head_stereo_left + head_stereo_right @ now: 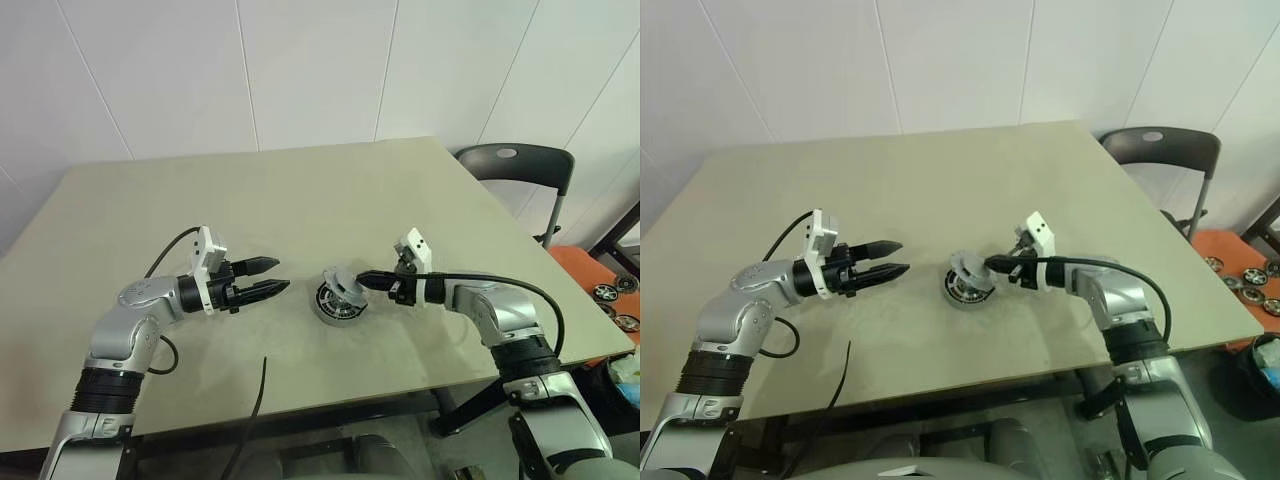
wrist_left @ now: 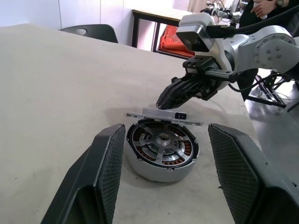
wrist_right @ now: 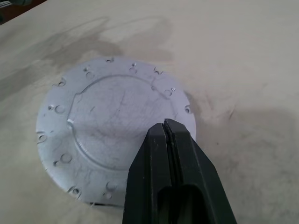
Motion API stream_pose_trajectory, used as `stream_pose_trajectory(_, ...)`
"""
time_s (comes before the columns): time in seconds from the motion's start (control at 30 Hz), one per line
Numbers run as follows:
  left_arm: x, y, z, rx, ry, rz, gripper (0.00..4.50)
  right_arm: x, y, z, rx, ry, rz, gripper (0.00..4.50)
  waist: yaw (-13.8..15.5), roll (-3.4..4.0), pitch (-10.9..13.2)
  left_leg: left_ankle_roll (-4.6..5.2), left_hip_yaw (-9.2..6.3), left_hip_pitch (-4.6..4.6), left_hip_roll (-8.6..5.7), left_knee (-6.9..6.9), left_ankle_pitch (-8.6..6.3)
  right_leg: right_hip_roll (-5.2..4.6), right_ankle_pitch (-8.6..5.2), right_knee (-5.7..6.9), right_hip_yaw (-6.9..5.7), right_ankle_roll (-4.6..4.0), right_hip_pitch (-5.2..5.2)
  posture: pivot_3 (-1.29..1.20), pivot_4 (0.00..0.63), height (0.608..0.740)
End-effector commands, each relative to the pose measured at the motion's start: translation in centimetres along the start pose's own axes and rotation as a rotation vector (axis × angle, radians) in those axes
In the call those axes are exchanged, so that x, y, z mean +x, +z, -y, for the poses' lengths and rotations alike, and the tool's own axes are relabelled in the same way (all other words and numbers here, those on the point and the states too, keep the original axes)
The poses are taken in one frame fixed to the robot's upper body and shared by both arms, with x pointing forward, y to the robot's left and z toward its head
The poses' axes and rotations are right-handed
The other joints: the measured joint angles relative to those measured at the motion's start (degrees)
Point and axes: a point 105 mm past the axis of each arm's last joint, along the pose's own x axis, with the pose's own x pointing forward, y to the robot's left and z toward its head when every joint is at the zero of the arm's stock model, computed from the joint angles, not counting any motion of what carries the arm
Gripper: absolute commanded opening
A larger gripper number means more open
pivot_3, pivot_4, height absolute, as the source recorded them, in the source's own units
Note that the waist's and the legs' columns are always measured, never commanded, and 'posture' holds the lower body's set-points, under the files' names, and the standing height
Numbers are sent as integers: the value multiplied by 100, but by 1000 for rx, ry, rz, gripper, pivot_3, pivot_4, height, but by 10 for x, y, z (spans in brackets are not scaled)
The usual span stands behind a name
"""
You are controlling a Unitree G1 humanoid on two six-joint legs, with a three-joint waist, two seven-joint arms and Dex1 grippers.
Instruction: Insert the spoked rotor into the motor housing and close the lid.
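Observation:
The motor housing, a short grey cup with copper windings, stands at the middle of the table. The spoked rotor lies inside it, shiny spokes and hub facing up. The lid, a flat silver-grey disc, rests off-centre on the housing's far rim. It appears edge-on as a thin plate in the left wrist view. My right gripper is shut and empty, its tips at the lid's top face, reaching in from the right. My left gripper is open a little to the left of the housing, pointing at it with nothing between its fingers.
A black chair stands beyond the table's back right corner. An orange surface with small wheel-like parts lies off to the right. A black cable hangs over the table's front edge.

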Motion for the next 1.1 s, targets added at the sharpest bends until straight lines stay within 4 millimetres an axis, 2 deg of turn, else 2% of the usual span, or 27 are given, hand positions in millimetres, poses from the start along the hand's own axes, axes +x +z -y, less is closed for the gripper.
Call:
stream_pose_trajectory(0.03,-1,14,0,49,-3,27,3022,10,7,-4,-42,19,12,8,-2,0,0,0,0,0,0,0,0,0,0,1,0,0,0,0,0,740)
stream_pose_trajectory(0.2,1,15,0,51,-7,29,3022,23,-7,0,-113,-2,-32,8,-5,1,-1,0,0,2,0,0,0,0,2,2,0,-3,1,0,0,740)
stream_pose_trajectory(0.37,1,15,1,53,-5,31,3022,33,-15,-6,-161,13,-35,8,-14,-4,-5,0,0,13,0,0,0,0,-2,3,0,3,10,0,0,740)
stream_pose_trajectory(0.53,-1,15,1,53,3,31,3022,32,-19,-6,-155,25,-50,8,-9,-4,-5,0,-1,27,1,0,0,1,-2,8,1,3,21,0,0,740)
stream_pose_trajectory(0.7,-1,14,0,52,10,30,3022,31,-29,-15,-178,79,-98,8,-8,-6,-8,0,-1,30,1,0,0,1,-5,7,0,6,26,0,0,740)
stream_pose_trajectory(0.93,0,13,0,47,5,28,3022,32,-26,-18,-256,81,-102,8,-9,-6,-8,0,0,57,1,-2,0,1,-18,7,1,1,51,0,0,740)
stream_pose_trajectory(1.1,1,12,1,41,-3,28,3022,33,-34,-27,-228,111,-108,8,-10,-6,-8,0,0,73,2,-3,-1,1,-21,5,1,0,69,0,0,740)
